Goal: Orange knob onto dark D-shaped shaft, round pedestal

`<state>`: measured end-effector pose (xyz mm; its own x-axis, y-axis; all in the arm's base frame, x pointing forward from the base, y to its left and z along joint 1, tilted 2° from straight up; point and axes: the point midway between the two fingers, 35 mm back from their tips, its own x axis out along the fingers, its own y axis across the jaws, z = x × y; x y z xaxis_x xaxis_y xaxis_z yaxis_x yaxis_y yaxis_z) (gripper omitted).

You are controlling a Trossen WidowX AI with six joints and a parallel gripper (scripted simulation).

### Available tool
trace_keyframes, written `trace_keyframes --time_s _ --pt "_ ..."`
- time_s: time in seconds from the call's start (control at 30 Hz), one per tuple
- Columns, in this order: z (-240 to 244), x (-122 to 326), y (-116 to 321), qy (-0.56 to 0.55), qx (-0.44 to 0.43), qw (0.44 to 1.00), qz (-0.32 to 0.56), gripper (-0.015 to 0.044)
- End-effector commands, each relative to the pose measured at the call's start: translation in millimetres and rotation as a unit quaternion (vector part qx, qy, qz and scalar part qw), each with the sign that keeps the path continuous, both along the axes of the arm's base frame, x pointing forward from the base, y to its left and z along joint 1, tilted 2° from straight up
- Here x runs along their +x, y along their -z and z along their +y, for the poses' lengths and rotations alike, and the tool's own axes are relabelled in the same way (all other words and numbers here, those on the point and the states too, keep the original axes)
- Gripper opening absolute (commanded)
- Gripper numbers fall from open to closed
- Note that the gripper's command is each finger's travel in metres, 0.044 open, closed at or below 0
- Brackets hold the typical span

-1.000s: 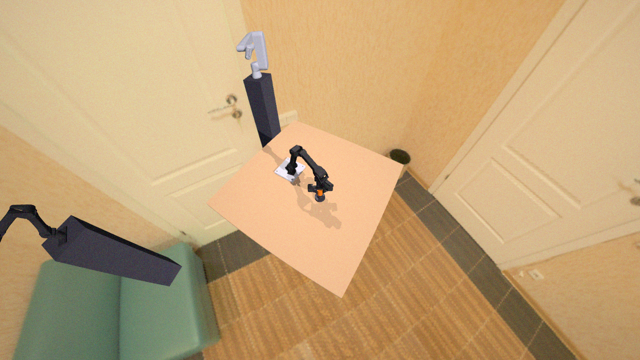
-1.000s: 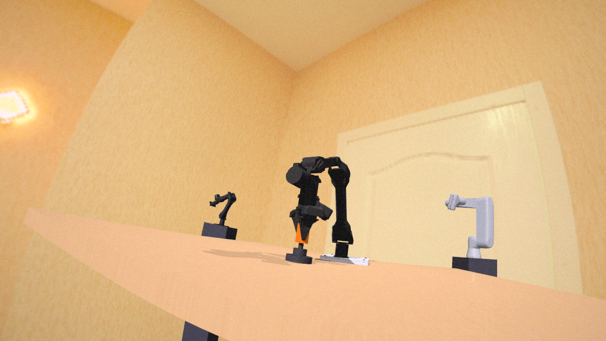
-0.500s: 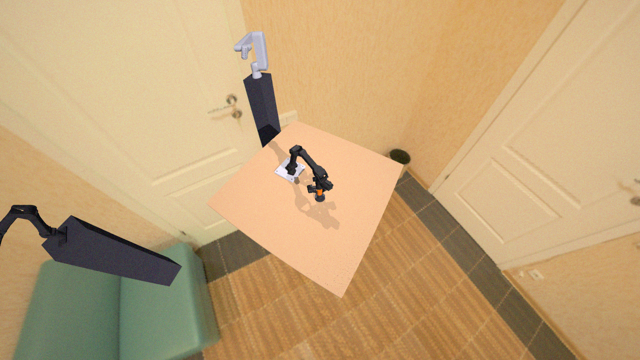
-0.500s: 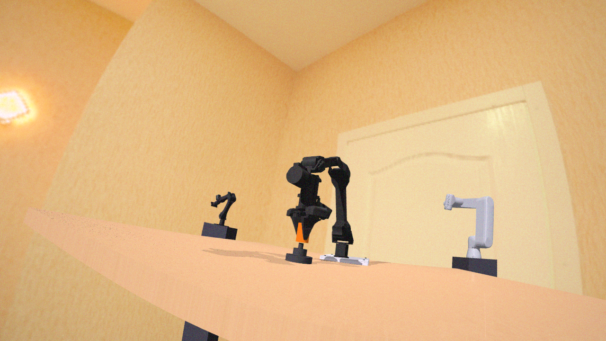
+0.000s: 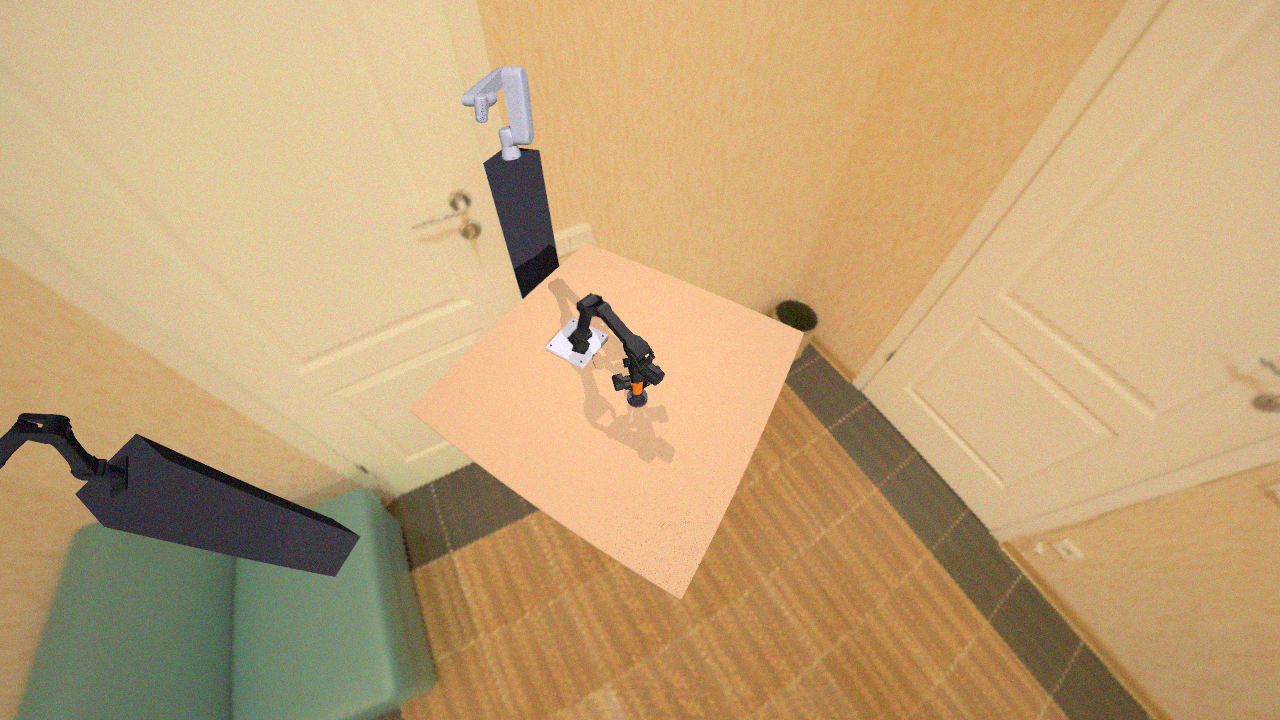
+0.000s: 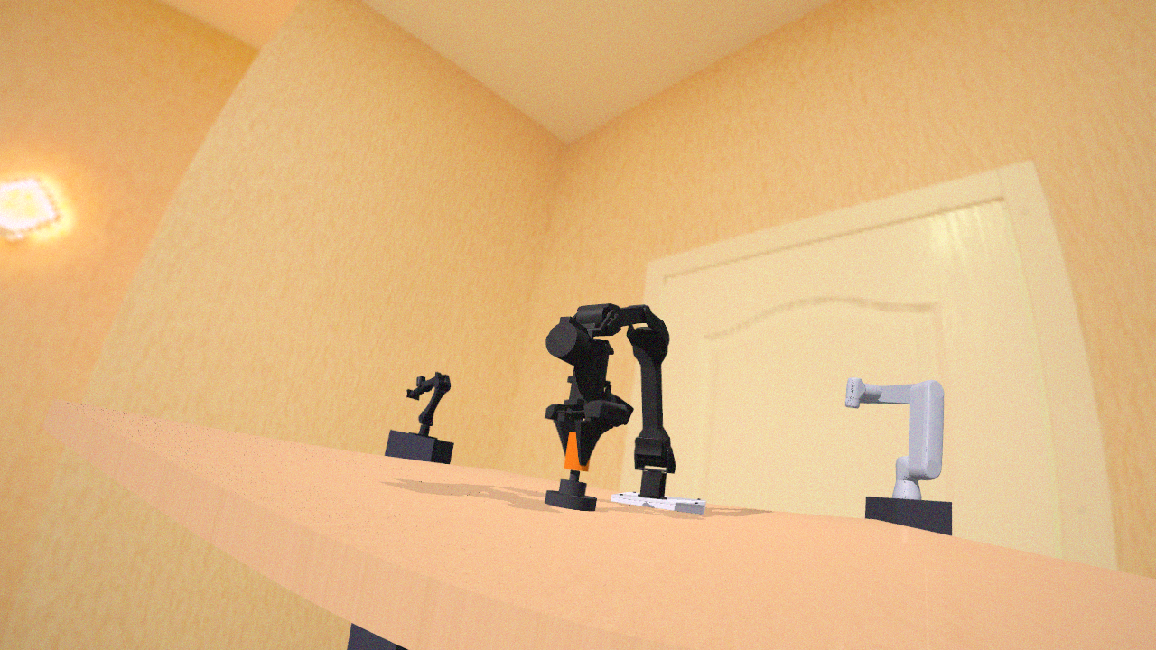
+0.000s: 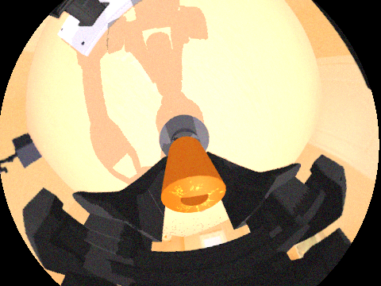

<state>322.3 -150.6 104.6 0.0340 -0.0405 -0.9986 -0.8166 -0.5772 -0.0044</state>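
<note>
Basically, gripper [image 5: 637,383] [image 6: 575,452] [image 7: 186,157]: fingers clamped on the orange knob
Orange knob [image 5: 637,388] [image 6: 574,454] [image 7: 191,168]: right between the fingertips, pretty much upright
Dark shaft [image 6: 574,477]: just below the fingers, bit of it showing under the knob
Round pedestal [image 5: 637,402] [image 6: 570,499] [image 7: 200,129]: lower still, knob's not down on it
White base plate [image 5: 581,360] [image 6: 686,506] [image 7: 85,48]: off to one side of the fingers, on the tabletop [image 5: 537,447] [image 6: 485,549] [image 7: 246,79]

There are two black arms [image 5: 615,319] [image 5: 67,434] [image 6: 651,387] [image 6: 433,400] [image 7: 85,12], one pale grey arm [image 5: 519,107] [image 6: 927,428], one orange knob [image 5: 637,388] [image 6: 573,456] [image 7: 190,164], one round pedestal [image 5: 637,402] [image 6: 570,501] [image 7: 202,131], one white base plate [image 5: 583,360] [image 6: 686,508] [image 7: 84,49], one table [image 5: 537,420] [image 6: 485,549] [image 7: 258,99], two doors [image 5: 223,179] [image 5: 1118,313] [image 6: 825,387], one green seat [image 5: 313,644] and one bin [image 5: 796,315].
</note>
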Motion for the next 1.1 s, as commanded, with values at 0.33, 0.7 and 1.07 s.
trace_keyframes --time_s 0.33,0.7,1.07 --pt "0.2 -0.1 2.0 -0.003 -0.001 1.0 -0.003 0.0" --pt "1.0 -2.6 -3.4 -0.03 -0.002 1.0 -0.002 0.0" --pt "0.1 1.2 -2.7 -0.107 -0.005 0.994 0.001 0.0"
